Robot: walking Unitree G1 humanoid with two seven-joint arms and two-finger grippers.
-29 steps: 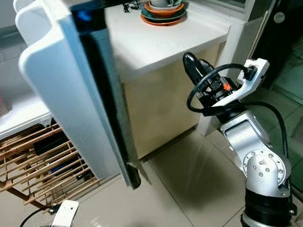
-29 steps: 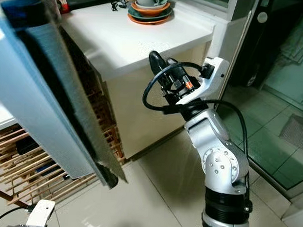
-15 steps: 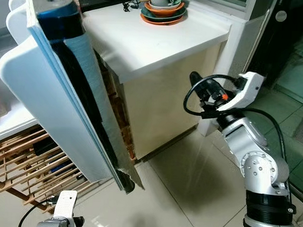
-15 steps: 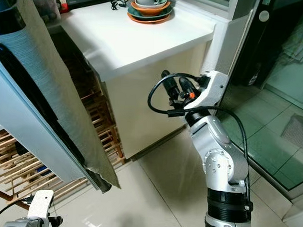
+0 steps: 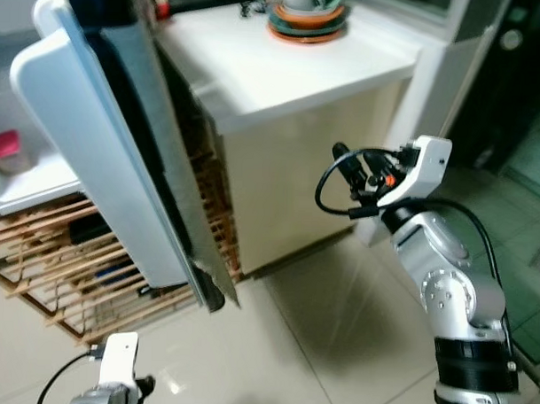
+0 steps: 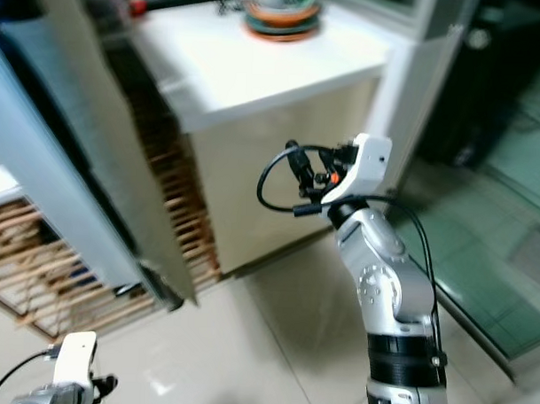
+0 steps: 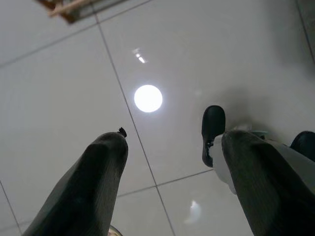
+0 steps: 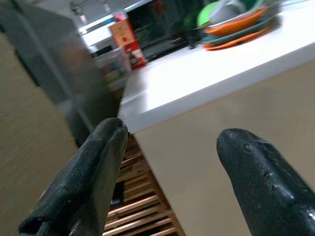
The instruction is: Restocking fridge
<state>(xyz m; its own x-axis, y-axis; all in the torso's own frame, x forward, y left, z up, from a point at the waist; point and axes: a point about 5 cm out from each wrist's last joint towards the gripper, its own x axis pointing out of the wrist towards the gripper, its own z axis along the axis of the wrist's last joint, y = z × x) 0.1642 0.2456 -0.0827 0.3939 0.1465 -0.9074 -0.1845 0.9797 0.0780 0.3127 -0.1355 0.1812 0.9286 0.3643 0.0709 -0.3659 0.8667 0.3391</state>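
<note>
The right end effector (image 5: 342,165), two long black fingers on a silver arm, is raised in front of the cream cabinet face (image 5: 297,185) below the white surface (image 5: 292,65), with its fingers spread apart and nothing between them. In the right wrist view those fingers (image 8: 93,167) frame the edge of the white surface, the stack of orange and green dishes (image 8: 236,24) on it, and a red carton (image 8: 127,39) farther back along it. The tall white fridge door (image 5: 94,152) stands swung open beside the white surface, edge-on, its dark seal strip (image 5: 177,208) running down to the bottom corner. Behind the door, beside the cabinet, are wooden slatted racks (image 5: 81,266). The left end effector (image 7: 167,162) hangs low over the glossy pale tiled floor (image 7: 74,73), its fingers apart and empty, a ceiling light's reflection (image 7: 148,98) shining on the tiles between them.
</note>
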